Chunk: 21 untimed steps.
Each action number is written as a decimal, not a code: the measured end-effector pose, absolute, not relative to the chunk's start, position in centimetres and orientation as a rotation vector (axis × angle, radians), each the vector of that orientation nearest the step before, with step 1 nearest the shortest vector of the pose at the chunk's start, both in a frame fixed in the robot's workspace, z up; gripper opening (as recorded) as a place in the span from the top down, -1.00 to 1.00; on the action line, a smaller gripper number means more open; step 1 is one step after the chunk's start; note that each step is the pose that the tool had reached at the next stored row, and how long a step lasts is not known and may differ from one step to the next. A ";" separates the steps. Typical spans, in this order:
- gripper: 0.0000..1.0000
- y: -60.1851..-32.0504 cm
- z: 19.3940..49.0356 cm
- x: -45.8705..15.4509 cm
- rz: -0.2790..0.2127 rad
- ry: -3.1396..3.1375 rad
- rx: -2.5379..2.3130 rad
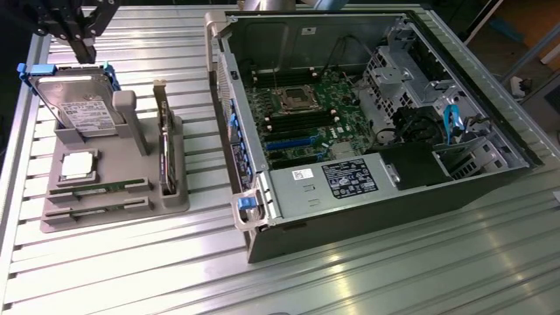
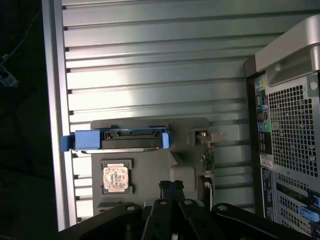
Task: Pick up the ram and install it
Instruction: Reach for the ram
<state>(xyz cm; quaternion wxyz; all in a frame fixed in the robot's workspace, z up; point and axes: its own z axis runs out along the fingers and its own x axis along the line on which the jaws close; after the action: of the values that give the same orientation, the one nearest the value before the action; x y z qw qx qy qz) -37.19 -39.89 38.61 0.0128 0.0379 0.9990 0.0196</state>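
While the jaws hang pressed together and empty in the upper left of the exterior view, you have the ram well below them in the frame. It reads as a long, thin green strip, seated lengthwise in a slot across the front part of the grey holder. Its chips are too small to make out. Just behind it on the same holder lies a square processor. Beyond that, the silver hard drive leans in its blue carrier, directly under the jaws. An expansion card stands on edge along the holder's side toward the exterior view's right. The open computer case fills the right of the frame. Its motherboard is exposed, and it sits apart from the holder on the ribbed metal worktop.

Turning to the wrist view, you look past the dark jaws, which meet with nothing between them, down onto the holder. The hard drive shows edge-on between the blue ends of its carrier, with the processor just beside it on the side nearer the jaws. The expansion card stands between the hard drive and the computer case, whose perforated rear panel faces you. Bare worktop stretches beyond the holder.
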 end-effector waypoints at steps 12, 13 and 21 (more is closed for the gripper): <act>0.79 -39.9 38.6 -38.1 0.061 3.113 0.118; 0.79 -39.9 38.6 -38.1 0.061 3.113 0.118; 0.79 -40.5 38.6 -38.1 0.061 3.113 0.118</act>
<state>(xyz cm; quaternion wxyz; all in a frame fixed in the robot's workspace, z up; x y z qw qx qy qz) -38.09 -40.50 38.60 0.0127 0.0379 0.9990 0.0195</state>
